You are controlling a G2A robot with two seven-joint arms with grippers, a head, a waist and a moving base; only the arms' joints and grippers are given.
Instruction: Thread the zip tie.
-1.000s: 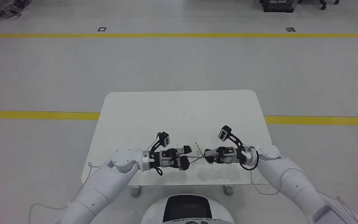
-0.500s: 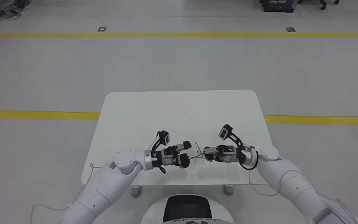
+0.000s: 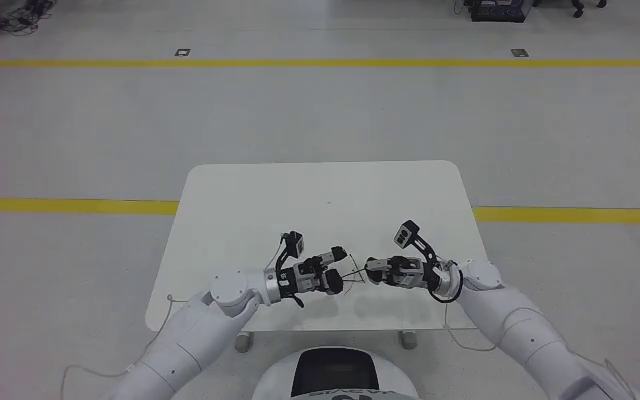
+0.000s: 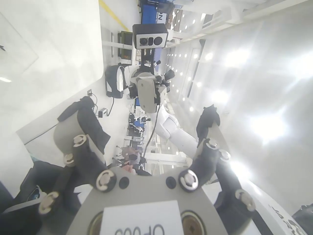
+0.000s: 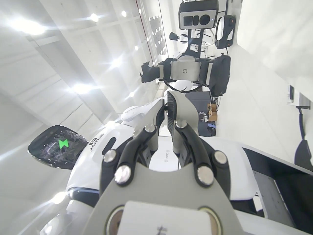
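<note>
Zip tie [image 3: 353, 268] in right gripper [image 3: 370, 269], left gripper [image 3: 337, 268] agape, white table [image 3: 300, 200]

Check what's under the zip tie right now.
White table top shows below the zip tie, held in the air. The stretch pinched in the shut right tool is covered.
</note>
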